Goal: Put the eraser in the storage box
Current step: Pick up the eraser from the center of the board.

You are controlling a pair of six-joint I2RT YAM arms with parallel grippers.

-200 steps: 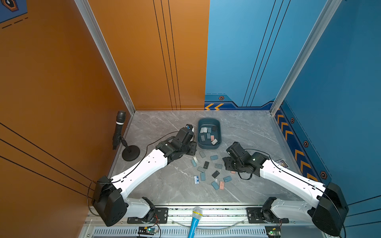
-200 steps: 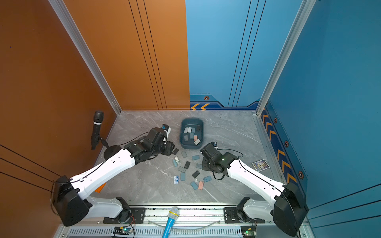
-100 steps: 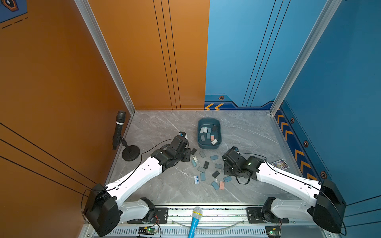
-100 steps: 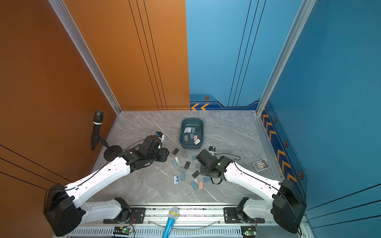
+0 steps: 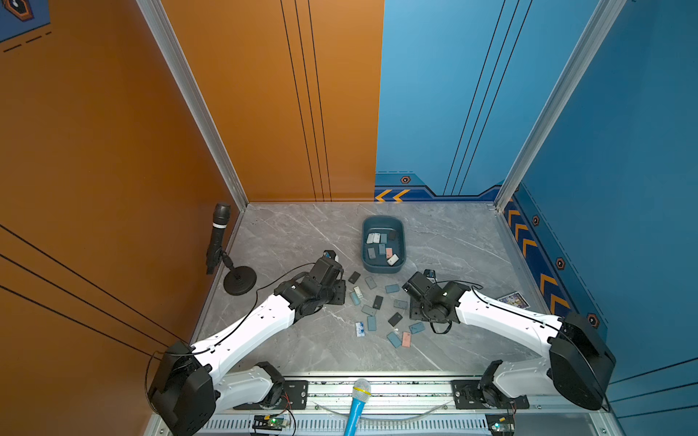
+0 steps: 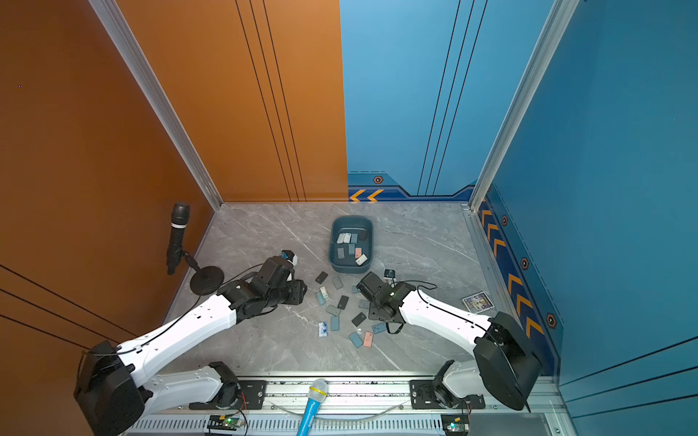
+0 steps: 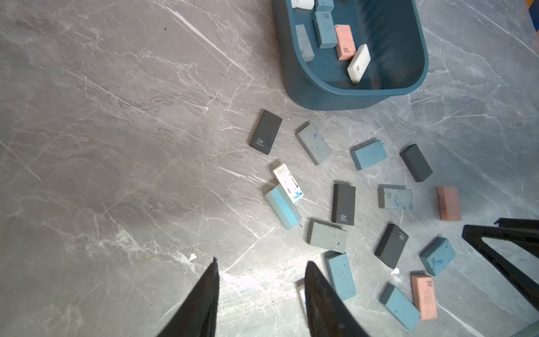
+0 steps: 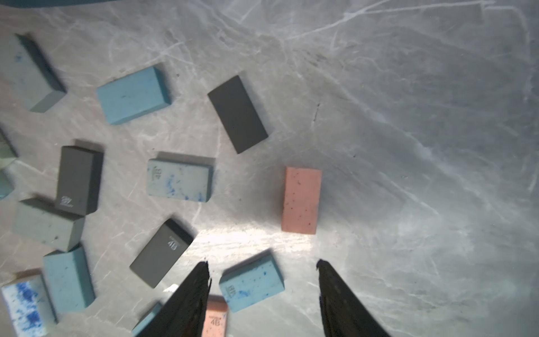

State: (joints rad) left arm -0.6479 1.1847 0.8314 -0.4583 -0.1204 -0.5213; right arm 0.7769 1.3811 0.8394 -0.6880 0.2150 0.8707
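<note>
We see a grey marbled tabletop (image 5: pixel 294 241), orange wall (image 5: pixel 264 113) at left, blue wall (image 5: pixel 453 94) at right. The storage box (image 5: pixel 382 268) sits centre-back w/ some erasers (image 5: pixel 393 259) inside; loose erasers (image 5: pixel 372 323) lie just in front. Both left gripper (image 7: pixel 262 260) & right gripper (image 8: pixel 262 261) gape, empty.

The grey marbled tabletop (image 5: pixel 302 241) carries the dark teal storage box (image 5: pixel 383 268), standing flat toward the back. In front of it lie scattered loose erasers (image 5: pixel 395 319) in blue, grey and black, plus two pink erasers (image 5: pixel 406 339), most apart from one another. A microphone stand's round base (image 5: pixel 239 280) sits near the left edge, a printed card (image 5: pixel 513 300) near the right
</note>
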